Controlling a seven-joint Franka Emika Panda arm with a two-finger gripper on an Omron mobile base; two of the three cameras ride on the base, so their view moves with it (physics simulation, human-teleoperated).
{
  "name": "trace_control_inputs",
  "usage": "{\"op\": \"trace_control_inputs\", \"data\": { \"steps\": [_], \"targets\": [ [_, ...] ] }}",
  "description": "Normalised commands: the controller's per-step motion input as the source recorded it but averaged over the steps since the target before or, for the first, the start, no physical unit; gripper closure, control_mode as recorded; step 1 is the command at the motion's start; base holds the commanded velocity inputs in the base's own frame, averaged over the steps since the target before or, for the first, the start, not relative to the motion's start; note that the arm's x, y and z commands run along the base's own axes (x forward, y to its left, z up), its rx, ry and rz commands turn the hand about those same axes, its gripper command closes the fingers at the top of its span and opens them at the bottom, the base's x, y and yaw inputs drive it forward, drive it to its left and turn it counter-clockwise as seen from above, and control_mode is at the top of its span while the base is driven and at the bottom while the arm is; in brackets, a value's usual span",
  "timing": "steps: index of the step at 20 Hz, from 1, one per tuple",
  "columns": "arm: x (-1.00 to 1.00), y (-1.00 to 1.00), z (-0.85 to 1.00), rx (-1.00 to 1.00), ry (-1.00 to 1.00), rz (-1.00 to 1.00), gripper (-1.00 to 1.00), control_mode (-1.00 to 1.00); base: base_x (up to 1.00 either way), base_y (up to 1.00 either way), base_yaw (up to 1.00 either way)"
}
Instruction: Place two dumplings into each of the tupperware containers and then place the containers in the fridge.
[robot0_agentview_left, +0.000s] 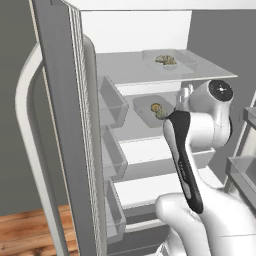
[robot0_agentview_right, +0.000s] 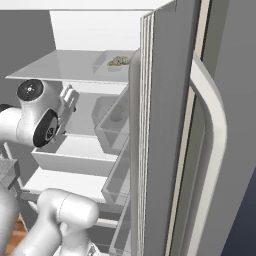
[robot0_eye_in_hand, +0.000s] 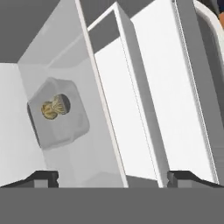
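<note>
The fridge (robot0_agentview_left: 150, 35) stands open with its white shelves showing. One tupperware container (robot0_agentview_left: 170, 59) sits on the top shelf with dumplings (robot0_agentview_left: 166, 60) in it, and shows in the right base view too, container (robot0_agentview_right: 111, 64) with dumplings (robot0_agentview_right: 118, 61). A second container (robot0_agentview_left: 150, 107) rests on the shelf below, holding dumplings (robot0_agentview_left: 158, 111). In the hand view this lower container (robot0_eye_in_hand: 59, 113) and its dumplings (robot0_eye_in_hand: 54, 107) lie ahead to the left. My gripper (robot0_eye_in_hand: 113, 178) is open, holds nothing, and hangs just short of that shelf, apart from the container; the hand (robot0_agentview_right: 69, 99) points into the fridge.
Clear door bins (robot0_agentview_left: 111, 102) line the open left door, one above another. The right door (robot0_agentview_right: 170, 125) with its long curved pale handle (robot0_agentview_right: 212, 130) stands close beside the arm. A lower drawer front (robot0_agentview_right: 75, 161) juts out under the shelf.
</note>
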Motion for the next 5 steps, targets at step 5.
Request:
{"op": "trace_control_inputs", "data": {
  "steps": [5],
  "targets": [
    [-1.00, 0.02, 0.40, -0.05, 0.24, 0.03, -1.00, -1.00, 0.00, 0.00, 0.00]
  ]
}}
